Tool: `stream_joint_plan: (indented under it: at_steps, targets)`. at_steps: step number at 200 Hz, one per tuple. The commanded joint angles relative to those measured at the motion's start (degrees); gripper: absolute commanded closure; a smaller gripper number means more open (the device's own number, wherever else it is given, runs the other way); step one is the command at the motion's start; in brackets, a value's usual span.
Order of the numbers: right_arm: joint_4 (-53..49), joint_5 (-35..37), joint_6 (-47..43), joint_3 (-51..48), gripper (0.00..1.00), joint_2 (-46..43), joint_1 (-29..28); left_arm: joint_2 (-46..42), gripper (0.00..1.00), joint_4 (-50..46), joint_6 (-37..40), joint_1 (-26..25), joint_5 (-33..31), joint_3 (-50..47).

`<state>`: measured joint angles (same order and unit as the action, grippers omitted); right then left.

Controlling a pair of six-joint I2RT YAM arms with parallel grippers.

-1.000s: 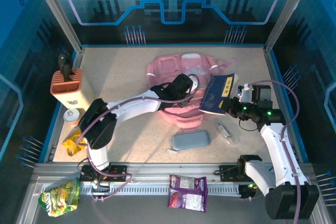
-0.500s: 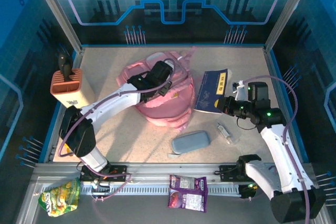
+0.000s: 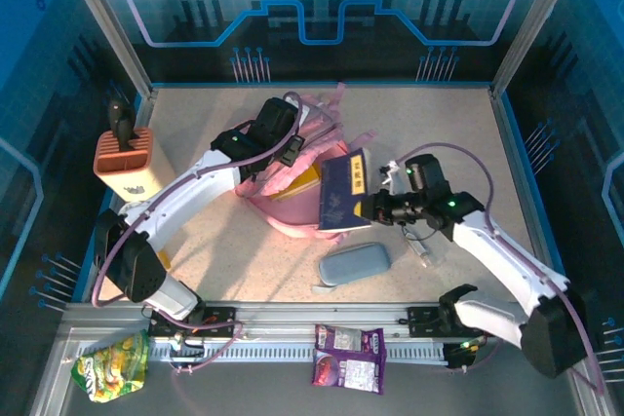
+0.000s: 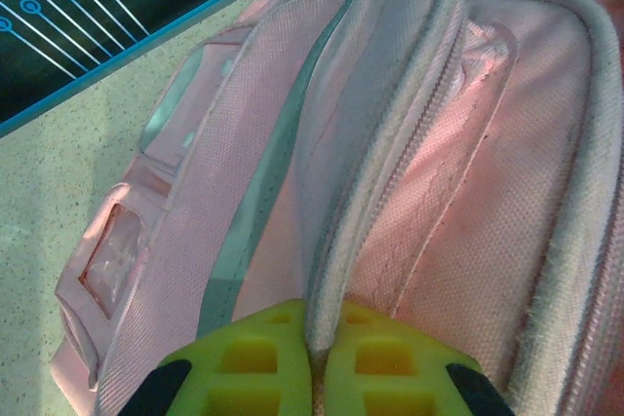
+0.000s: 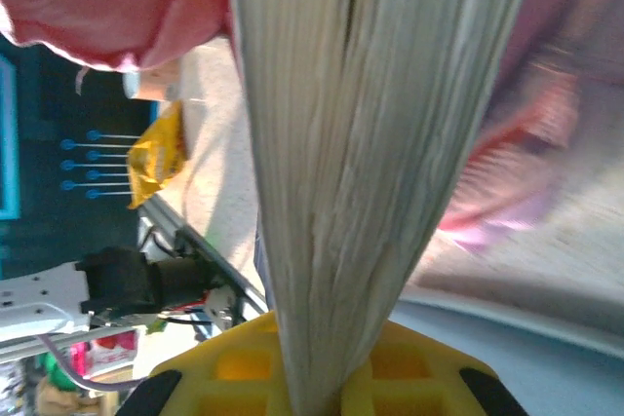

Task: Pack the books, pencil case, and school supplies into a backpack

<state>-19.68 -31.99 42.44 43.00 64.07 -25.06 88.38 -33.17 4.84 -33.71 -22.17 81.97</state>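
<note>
- The backpack (image 3: 268, 168) lies on the worktop (image 3: 448, 133), left of centre. Our left claw (image 4: 314, 343) is pinched together on a piped edge of its opening and holds that flap up, so the mouth gapes toward the right.
- We judge the step in hand to be loading the navy book (image 3: 343, 192). Our right claw (image 3: 375, 209) is clamped on its page edge and holds it tilted on end at the bag's mouth, not yet inside.
- A yellow book (image 3: 304, 180) seems to sit within the opening already, though we see only a sliver of it.
- Next we should slide the navy book leftward and down beside the yellow one, with the flap held high. We should let go only once the book is well in, and the loose pink straps near the mouth could snag a corner.
- The pencil case (image 3: 353, 263) lies flat on the worktop just in front of the navy book, apart from the bag.
- The small clear tube (image 3: 421, 250) lies right of the pencil case, close under our right forearm.
</note>
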Motion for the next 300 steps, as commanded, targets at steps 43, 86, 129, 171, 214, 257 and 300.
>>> stream_joint_plan:
  at_steps: [43, 86, 129, 171, 214, 257, 300]
  targets:
    - [34.70, -3.25, 12.25, 5.81, 1.00, 23.64, -7.16, -4.71, 1.00, 2.58, -0.06, 1.52, 2.32, 5.08]
    - [43.43, -5.00, 13.69, 14.75, 0.91, 39.62, -7.05, -5.46, 1.00, 3.78, -1.86, 2.14, 4.38, 2.76]
    - [31.21, -0.53, 6.36, 20.18, 0.55, 44.14, -5.18, -5.76, 1.00, 4.82, -2.92, 2.51, 5.62, 1.21]
    - [20.78, 11.89, -0.26, 13.02, 0.41, 32.91, -6.48, -6.09, 1.00, 5.24, -3.40, 2.85, 6.84, 0.43]
    - [21.66, 12.95, 0.94, 8.41, 0.57, 31.75, -12.01, -6.73, 1.00, 6.38, -4.53, 3.00, 8.12, -0.67]
    - [27.99, 16.61, 1.09, 10.37, 0.74, 35.39, -13.46, -5.89, 1.00, 5.32, -4.80, 3.02, 8.32, 0.53]
    - [32.15, 24.60, -0.33, 14.62, 0.74, 37.75, -11.45, -5.45, 1.00, 4.74, -6.53, 3.00, 10.08, 0.29]
